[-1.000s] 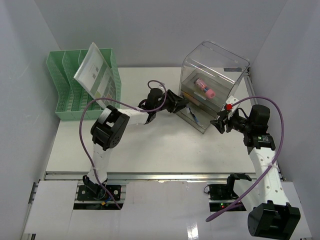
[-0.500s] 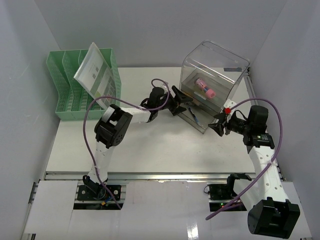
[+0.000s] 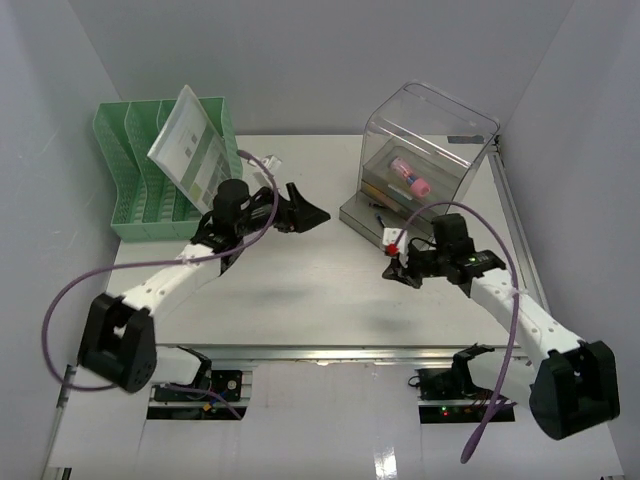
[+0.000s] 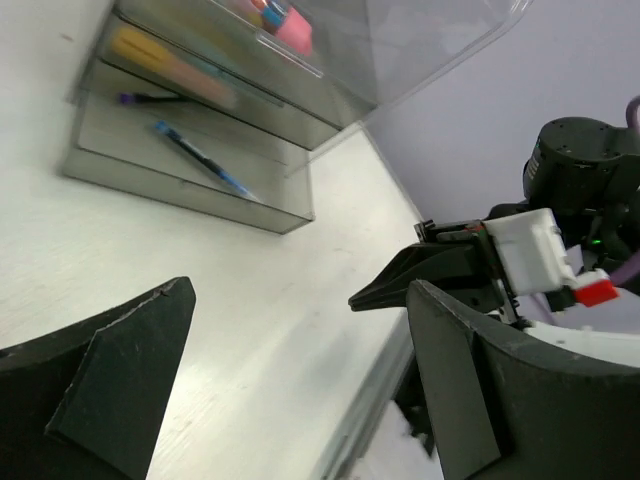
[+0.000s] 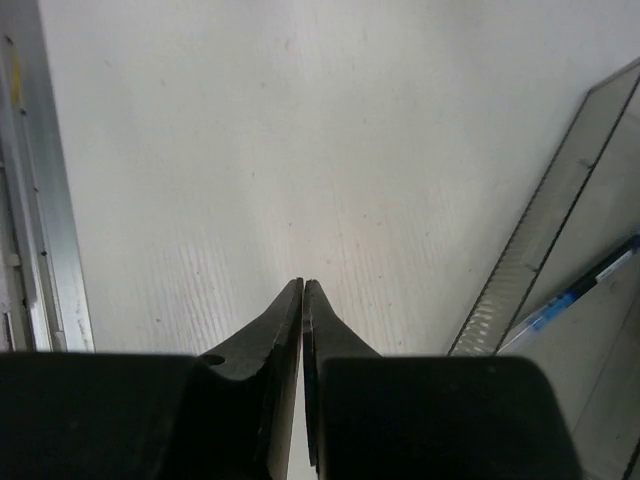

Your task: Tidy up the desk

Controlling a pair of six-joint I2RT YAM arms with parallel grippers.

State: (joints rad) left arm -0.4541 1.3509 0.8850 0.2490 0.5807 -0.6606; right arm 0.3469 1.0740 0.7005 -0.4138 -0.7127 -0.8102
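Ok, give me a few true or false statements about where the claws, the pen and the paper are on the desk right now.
1. The left claw is open and empty. True.
2. The right claw grips the blue pen. False: it is shut on nothing over the desk; the pen lies in the pulled-out bottom drawer.
3. A printed sheet leans in the green file rack. True.
4. The clear drawer box stands at the desk's left. False: it is at the back right.
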